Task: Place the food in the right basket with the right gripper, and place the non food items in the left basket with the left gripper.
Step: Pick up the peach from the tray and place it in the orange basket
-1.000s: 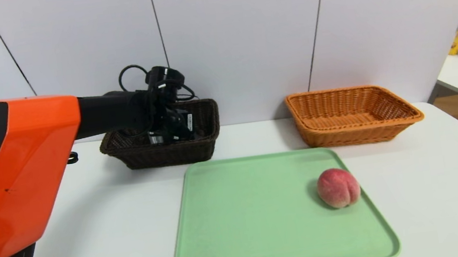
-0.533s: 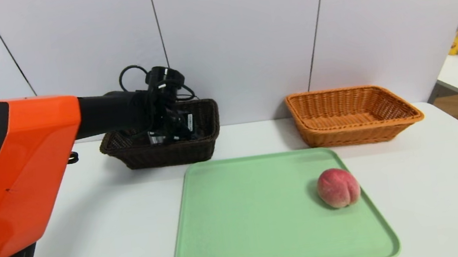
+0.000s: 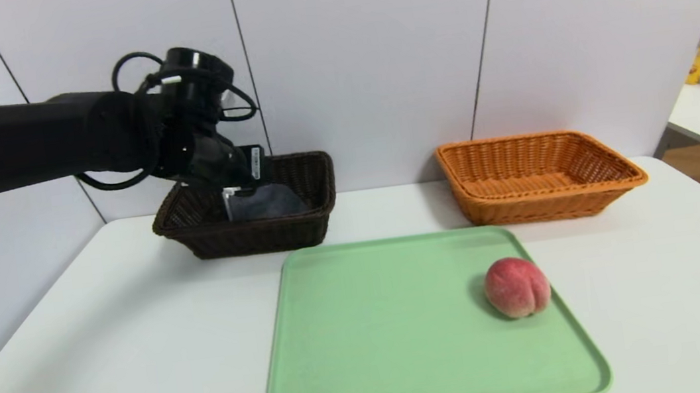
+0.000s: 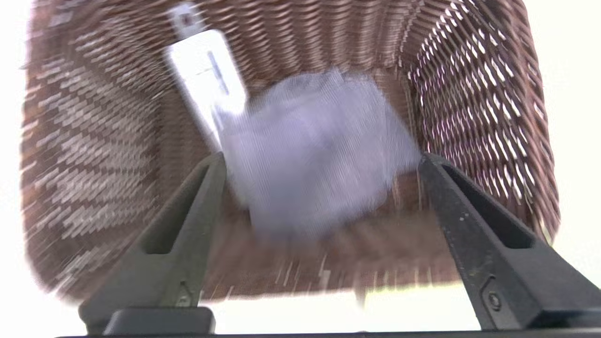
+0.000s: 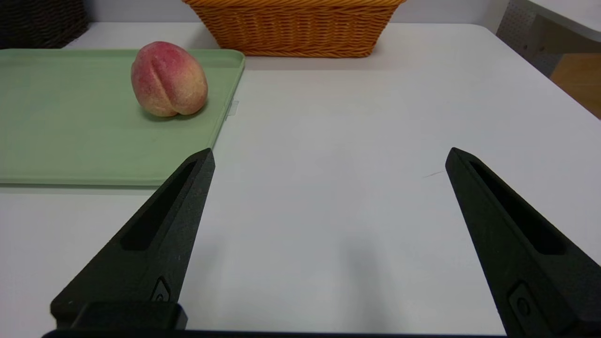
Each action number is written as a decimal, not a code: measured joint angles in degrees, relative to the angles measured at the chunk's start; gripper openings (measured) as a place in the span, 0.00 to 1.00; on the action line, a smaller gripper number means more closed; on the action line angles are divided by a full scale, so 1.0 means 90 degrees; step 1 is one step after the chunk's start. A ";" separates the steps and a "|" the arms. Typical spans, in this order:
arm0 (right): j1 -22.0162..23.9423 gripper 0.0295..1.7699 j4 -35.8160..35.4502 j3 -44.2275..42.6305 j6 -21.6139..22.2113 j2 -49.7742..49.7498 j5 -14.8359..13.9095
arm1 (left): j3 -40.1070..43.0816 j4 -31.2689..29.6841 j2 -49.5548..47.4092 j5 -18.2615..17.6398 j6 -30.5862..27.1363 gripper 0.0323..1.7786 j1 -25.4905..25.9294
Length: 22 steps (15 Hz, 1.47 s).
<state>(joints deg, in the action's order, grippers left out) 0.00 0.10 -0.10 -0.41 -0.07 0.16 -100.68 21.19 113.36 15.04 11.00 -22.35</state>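
From the head camera, the left gripper [image 3: 235, 187] hangs above the dark basket [image 3: 261, 234], which stands at the back of the table [image 3: 109, 359] toward its left side. A grey cloth [image 3: 271, 203] lies inside that basket. The orange basket [image 3: 544, 202] stands at the back toward the right side. A green tray [image 3: 376, 353] lies at the table's front middle, and the peach [image 3: 517, 287] rests on it close to the tray's right edge.

From the left wrist camera, the left gripper [image 4: 324, 162] has its jaws spread wide and holds nothing; the cloth [image 4: 314, 155] and a white tag-like piece [image 4: 206, 75] lie below in the dark basket [image 4: 469, 84].

From the right wrist camera, the right gripper [image 5: 328, 157] hovers low over the bare table [image 5: 352, 141], jaws wide apart and empty. The peach [image 5: 169, 79] sits near the tray's [image 5: 70, 131] edge, well apart from the gripper, with the orange basket [image 5: 293, 28] behind.
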 joint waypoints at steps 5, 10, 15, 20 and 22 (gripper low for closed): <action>0.0000 0.96 0.0000 0.0003 -0.0003 0.0000 0.0000 | 0.1601 0.0000 -0.1730 0.0046 0.0008 0.90 0.0095; 0.0000 0.96 0.0000 0.0003 -0.0003 0.0000 0.0000 | 0.3225 -0.0385 -0.3398 0.0092 -0.0007 0.93 0.0389; 0.0000 0.96 -0.0003 0.0003 0.0000 0.0000 0.0000 | 0.5010 -0.0722 -0.5463 0.0087 -0.0240 0.94 0.0753; 0.0000 0.96 0.0000 0.0000 0.0000 0.0000 0.0000 | 0.6664 -0.0870 -0.7776 -0.0112 -0.1380 0.95 0.1392; 0.0000 0.96 0.0001 0.0000 0.0000 0.0000 0.0000 | 0.7298 -0.0912 -0.8620 -0.0474 -0.1705 0.95 0.1528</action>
<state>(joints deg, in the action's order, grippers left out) 0.00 0.11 -0.10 -0.41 -0.07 0.16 -35.00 12.98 35.78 10.78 -4.35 -8.59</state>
